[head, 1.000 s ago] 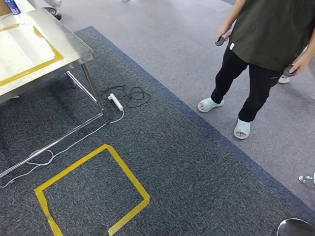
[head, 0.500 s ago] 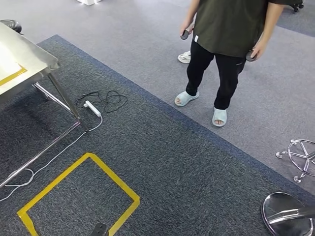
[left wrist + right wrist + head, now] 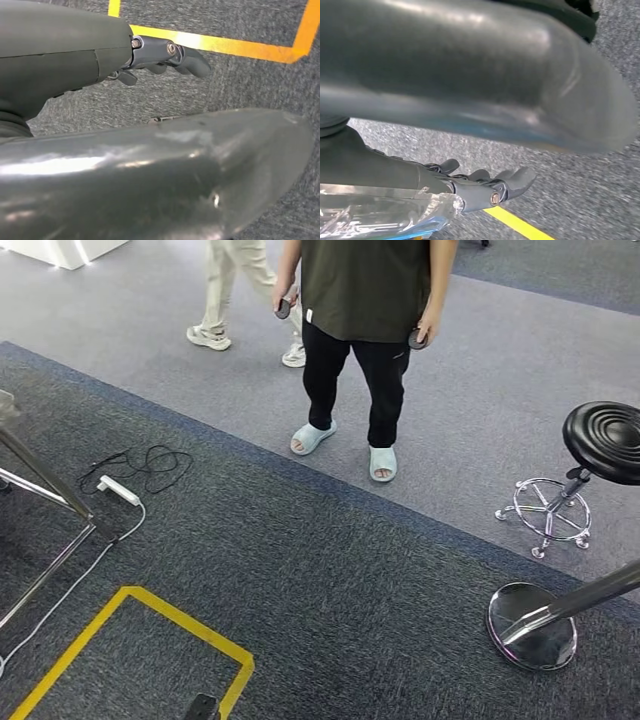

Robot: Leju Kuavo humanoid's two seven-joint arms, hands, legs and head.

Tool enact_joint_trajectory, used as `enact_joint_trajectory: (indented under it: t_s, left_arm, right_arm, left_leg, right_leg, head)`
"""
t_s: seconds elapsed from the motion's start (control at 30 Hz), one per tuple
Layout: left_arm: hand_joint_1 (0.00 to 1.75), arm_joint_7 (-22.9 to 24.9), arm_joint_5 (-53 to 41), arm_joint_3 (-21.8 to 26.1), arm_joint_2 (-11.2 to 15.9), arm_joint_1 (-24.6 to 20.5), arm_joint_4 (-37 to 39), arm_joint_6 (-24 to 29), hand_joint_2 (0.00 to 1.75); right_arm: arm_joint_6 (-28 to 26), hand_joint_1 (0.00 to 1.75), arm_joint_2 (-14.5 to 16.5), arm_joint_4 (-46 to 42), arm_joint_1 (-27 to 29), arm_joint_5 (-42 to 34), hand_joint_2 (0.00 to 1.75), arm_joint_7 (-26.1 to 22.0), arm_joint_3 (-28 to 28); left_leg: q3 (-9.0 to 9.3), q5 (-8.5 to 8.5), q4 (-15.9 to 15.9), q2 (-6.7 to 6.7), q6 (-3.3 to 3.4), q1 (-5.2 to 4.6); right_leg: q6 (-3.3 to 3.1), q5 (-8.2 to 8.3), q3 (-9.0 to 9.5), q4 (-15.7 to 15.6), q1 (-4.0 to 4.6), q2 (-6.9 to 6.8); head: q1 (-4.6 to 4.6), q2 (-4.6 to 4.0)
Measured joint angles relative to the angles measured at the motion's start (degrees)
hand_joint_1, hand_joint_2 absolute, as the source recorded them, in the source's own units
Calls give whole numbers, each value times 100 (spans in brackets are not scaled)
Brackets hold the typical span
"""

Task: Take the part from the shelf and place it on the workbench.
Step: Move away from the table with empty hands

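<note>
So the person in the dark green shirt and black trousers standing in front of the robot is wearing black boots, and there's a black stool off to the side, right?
Not quite. The person in the dark shirt and black trousers wears pale blue open-toed slippers, not black boots. The head view shows this. The black stool does stand off to the side.

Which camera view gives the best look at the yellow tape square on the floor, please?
The head view: the yellow tape square shows three sides and two corners on dark carpet. The left wrist view catches one strip with a corner beyond the left hand; the right wrist view a short strip.
</note>
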Motion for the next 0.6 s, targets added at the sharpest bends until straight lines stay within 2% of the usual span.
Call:
enact_joint_trajectory:
  t_s: [0.03, 0.07, 0.1, 0.13, 0.17, 0.2, 0.23, 0.27, 0.3, 0.33, 0.4, 0.43, 0.47, 0.53, 0.57, 0.6]
  left_arm:
    - [0, -1, 36, 12, -2, -4, 0, 26, 0]
    - [0, -12, 96, 39, -3, -7, 0, 55, 0]
    - [0, -28, 173, 78, -5, -5, 0, 79, 0]
    - [0, -48, 255, 134, -6, 3, 0, 92, 0]
    - [0, -67, 328, 195, -5, 17, 0, 91, 0]
    - [0, -79, 385, 254, -4, 31, 0, 85, 0]
    - [0, -86, 423, 309, -2, 40, 0, 80, 0]
    - [0, -89, 443, 352, -1, 43, 0, 77, 0]
    - [0, -90, 453, 387, -1, 41, 0, 76, 0]
    - [0, -92, 456, 411, -3, 38, 0, 74, 0]
    - [0, -95, 458, 450, -2, 37, 0, 69, 0]
    - [0, -96, 458, 469, 1, 34, 0, 67, 0]
    - [0, -97, 458, 489, 3, 30, 0, 66, 0]
    - [0, -98, 458, 514, -1, 16, 0, 69, 0]
    - [0, -98, 458, 520, -5, 10, 0, 74, 0]
    - [0, -96, 457, 526, -8, 8, 0, 85, 0]
  right_arm:
    - [5, 0, 0, 0, 14, 0, 0, 8, 1]
    - [13, 0, -1, 0, 22, 0, 0, 22, 2]
    - [21, 0, -1, 0, 19, 0, 0, 37, 7]
    - [31, 0, -2, 0, 7, 0, 0, 49, 16]
    - [37, 0, -2, 0, -7, 0, 0, 57, 29]
    - [41, 0, -2, 0, -14, 1, 0, 59, 44]
    - [44, 0, -3, 0, -15, 1, 0, 58, 58]
    - [45, 0, -3, 0, -10, 1, 0, 58, 68]
    - [45, 0, -4, 0, -5, 1, 0, 58, 75]
    - [45, 0, -4, 0, -4, 0, 0, 57, 80]
    - [46, 0, -4, 0, -18, 0, 0, 56, 90]
    - [47, 0, -4, 0, -26, 0, 0, 55, 99]
    - [48, 0, -5, 0, -30, 0, 0, 55, 108]
    - [49, 0, -7, 0, -23, 0, 0, 54, 124]
    - [49, 0, -8, -1, -21, 0, 0, 55, 127]
    - [48, 0, -8, -1, -25, 0, 0, 55, 130]
  left_leg:
    - [6, 13, -10, 61, 42, -4]
    - [14, 26, -19, 124, 86, -4]
    - [19, 34, -28, 196, 124, -2]
    - [23, 35, -32, 273, 151, -9]
    - [25, 30, -32, 353, 167, -19]
    - [25, 24, -31, 443, 175, -28]
    - [29, 17, -31, 532, 175, -33]
    - [36, 7, -30, 616, 171, -34]
    - [51, -6, -30, 693, 159, -33]
    - [75, -24, -30, 764, 140, -31]
    - [128, -75, -22, 888, 80, -50]
    - [151, -97, -21, 942, 48, -63]
    - [169, -109, -26, 993, 14, -73]
    - [196, -118, -47, 1068, -53, -59]
    - [191, -158, -17, 987, -85, -41]
    - [137, -258, 114, 847, -108, -29]
  right_leg:
    - [29, 0, -17, 3, -7, -34]
    - [55, -46, -57, 69, -4, -164]
    - [78, -158, -140, 242, 5, -344]
    - [96, -332, -275, 541, 12, -552]
    - [115, -542, -465, 938, 13, -700]
    - [131, -720, -657, 1341, 5, -761]
    - [141, -814, -790, 1628, -4, -787]
    - [148, -799, -817, 1707, -11, -802]
    - [152, -679, -718, 1544, -18, -828]
    - [153, -495, -509, 1178, -22, -902]
    - [134, -218, -71, 401, -13, -1159]
    - [106, -161, 52, 180, -2, -1239]
    - [67, -155, 88, 101, 15, -1255]
    - [-28, -135, 63, 90, 29, -1109]
    - [-70, -120, 57, 76, 26, -1038]
    - [-110, -104, 56, 60, 16, -964]
  head:
    - [-1, 0]
    - [16, 0]
    - [37, 0]
    - [54, 0]
    - [72, 0]
    - [73, 0]
    - [71, 0]
    - [73, 0]
    - [72, 0]
    - [73, 0]
    - [70, 0]
    - [62, 0]
    - [56, 0]
    - [46, 0]
    - [43, 0]
    - [36, 0]
